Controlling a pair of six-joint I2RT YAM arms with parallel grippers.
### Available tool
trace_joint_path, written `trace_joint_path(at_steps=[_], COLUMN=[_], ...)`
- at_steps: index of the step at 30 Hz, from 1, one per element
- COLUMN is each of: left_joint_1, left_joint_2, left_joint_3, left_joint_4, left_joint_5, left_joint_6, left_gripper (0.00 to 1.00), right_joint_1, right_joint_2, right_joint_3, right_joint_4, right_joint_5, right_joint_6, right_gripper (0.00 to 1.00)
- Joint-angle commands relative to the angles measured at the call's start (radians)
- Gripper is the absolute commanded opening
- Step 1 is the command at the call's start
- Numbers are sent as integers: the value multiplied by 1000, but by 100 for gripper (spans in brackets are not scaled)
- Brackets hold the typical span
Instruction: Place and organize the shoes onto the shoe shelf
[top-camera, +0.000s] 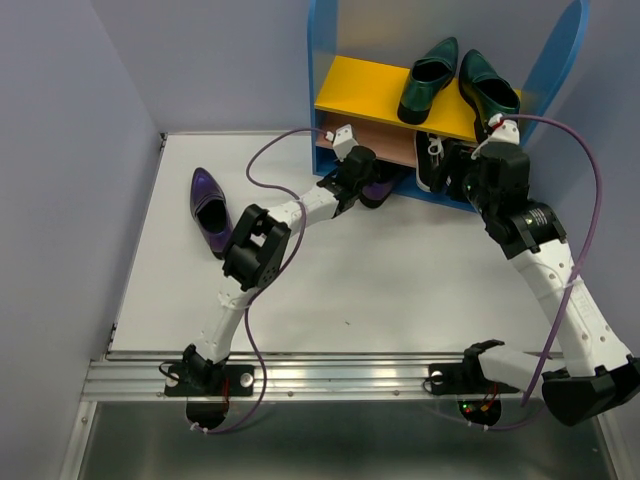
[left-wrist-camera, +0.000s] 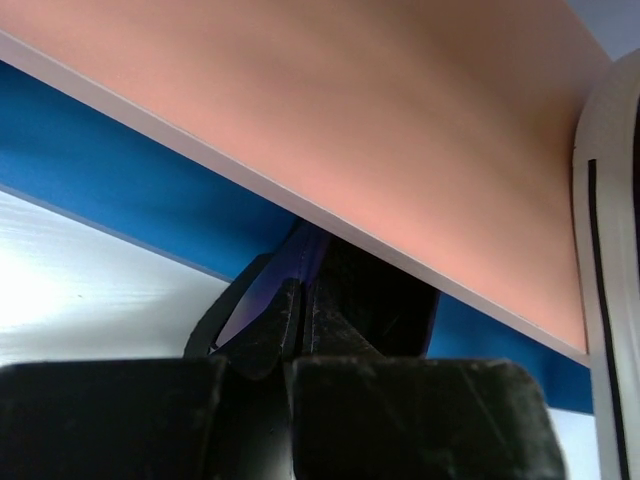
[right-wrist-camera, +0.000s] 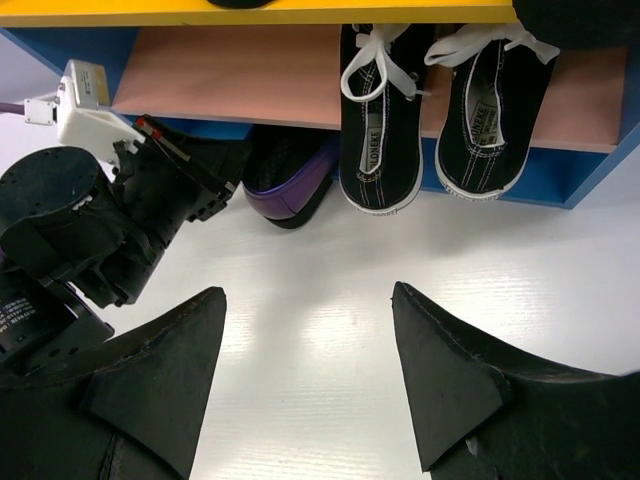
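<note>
As left gripper pinches it, purple shoe lies under shelf board.

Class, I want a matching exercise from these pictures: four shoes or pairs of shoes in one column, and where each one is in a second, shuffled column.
Column 1
1. green loafers
2. black sneakers
3. loose purple shoe
4. second purple shoe

Column 2
A. on the tan board
B. under the tan board, gripped by the left end effector
C. on the yellow board
D. lying on the white table, left of the shelf

Pairs: 1-C, 2-A, 3-D, 4-B
</note>
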Motion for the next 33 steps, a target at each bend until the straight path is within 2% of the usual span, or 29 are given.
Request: trace_joint_path(at_steps=[1,14,21,24,25,27,28,33], left_joint_1=[13,10,7,5,7,7,7,8], left_joint_2=[-40,9,9,0,-6,-11,-22,-40], left_joint_3=[56,123,73,51,37,17,8,-27], left_joint_4=[180,231,229,231,229,231,231,229], left_joint_5=[-16,-13,2,13,18,18,19,47], left_joint_6=[-83,-155,-192,-195,-196,-194,-194,-183], left_gripper=[0,0,0,13,24,34,44,75], right_joint_1=[-4,-4,-4,-4,-4,-4,-4,-4], right_joint_2=[0,7,10,10,10,8,8,8], right_joint_3=[14,25,17,20,20,20,19,19], right_joint_4=[13,7,13,11,10,10,8,5], right_joint_5=[-18,-18,-21,-23,-20,-13,-13,-1], right_joint_6=[1,-4,-5,-5,-5,-7,-5,-5], right_gripper=[73,73,73,73,73,73,73,74])
